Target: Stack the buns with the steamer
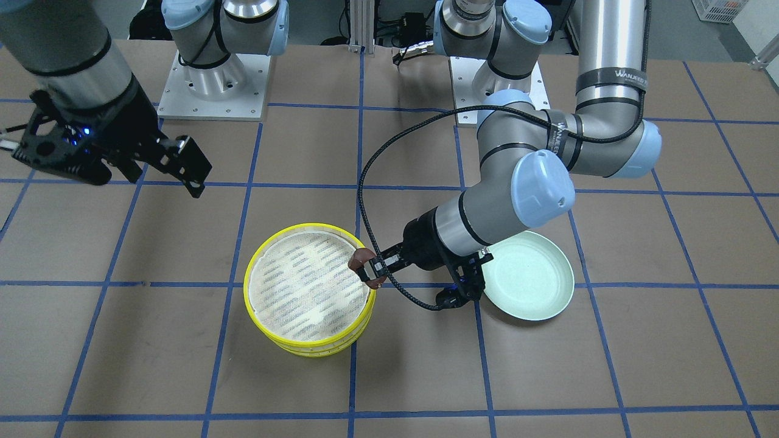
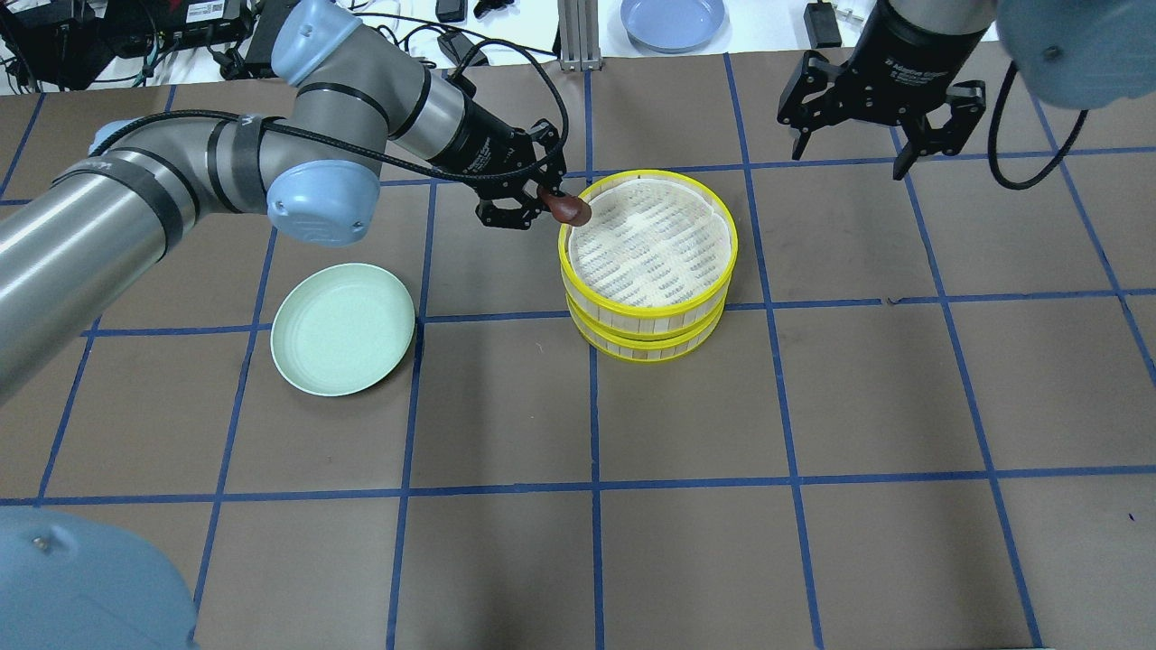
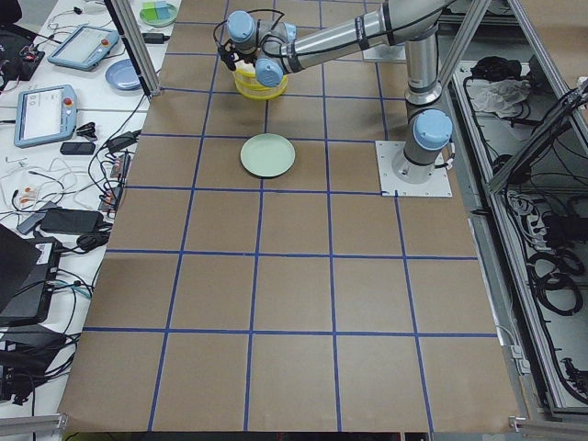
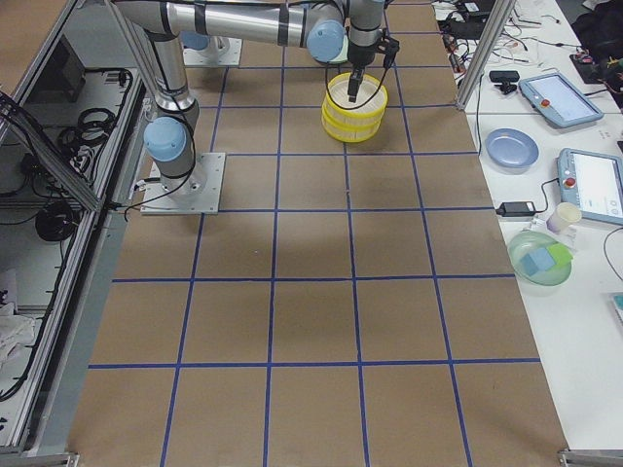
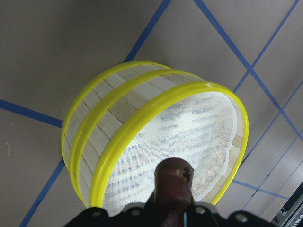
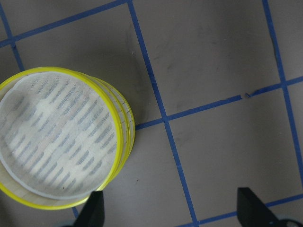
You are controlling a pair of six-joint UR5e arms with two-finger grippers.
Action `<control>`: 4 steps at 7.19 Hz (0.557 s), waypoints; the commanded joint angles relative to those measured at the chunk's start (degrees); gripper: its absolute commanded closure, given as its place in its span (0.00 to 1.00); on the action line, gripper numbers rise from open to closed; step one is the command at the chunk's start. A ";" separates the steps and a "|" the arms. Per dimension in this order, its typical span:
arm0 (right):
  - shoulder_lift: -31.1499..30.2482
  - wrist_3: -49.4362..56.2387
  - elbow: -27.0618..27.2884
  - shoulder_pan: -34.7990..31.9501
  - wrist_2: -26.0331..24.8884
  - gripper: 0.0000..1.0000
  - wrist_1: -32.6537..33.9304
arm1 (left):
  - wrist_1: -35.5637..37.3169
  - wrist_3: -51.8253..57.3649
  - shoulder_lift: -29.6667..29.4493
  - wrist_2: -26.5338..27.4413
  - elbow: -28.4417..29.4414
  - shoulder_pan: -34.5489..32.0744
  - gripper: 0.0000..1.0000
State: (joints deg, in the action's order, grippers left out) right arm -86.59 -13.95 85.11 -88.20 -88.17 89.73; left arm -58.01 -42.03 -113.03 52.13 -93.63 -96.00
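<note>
Logging progress on the desk [image 2: 813, 542]: the steamer [image 2: 646, 316] has its two trays stacked one on the other, so you can count that step done. The upper cloth floor is bare. The pale-green plate [image 2: 343, 329] lies at 8 o'clock from the stack in the overhead view, and no bun shows on it. Your right gripper [image 2: 851, 158] hangs well apart at 2 o'clock, fingers spread, holding nothing. Your left gripper [image 2: 553, 200] reaches in at 10 o'clock, fingers clamped on the brown bun [image 2: 569, 210]. That bun hangs over the yellow rim at 10 o'clock, not yet inside. The wrist view shows it pinched on both sides and jutting past the fingertips. The cream bun shows in no view, so you cannot tell whether it lies under the upper tray. My judgement of what is left: carry the brown bun inward and release it.
</note>
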 commanded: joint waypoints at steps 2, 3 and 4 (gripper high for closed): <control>-5.43 8.56 0.67 -0.56 0.36 0.00 -5.44 | 4.31 -5.26 -2.55 1.30 -0.15 -4.01 0.10; -5.26 12.16 0.85 -0.48 -1.29 0.00 -4.83 | 4.49 -6.04 -2.20 2.79 -0.06 -4.45 0.00; -5.35 17.07 0.85 -0.48 -0.95 0.00 -4.74 | 4.49 -7.09 -1.68 3.24 -0.06 -4.55 0.00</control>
State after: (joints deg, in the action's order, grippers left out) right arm -91.79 -2.42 85.80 -88.67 -88.93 84.81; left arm -53.69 -47.93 -115.14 54.40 -93.73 -100.17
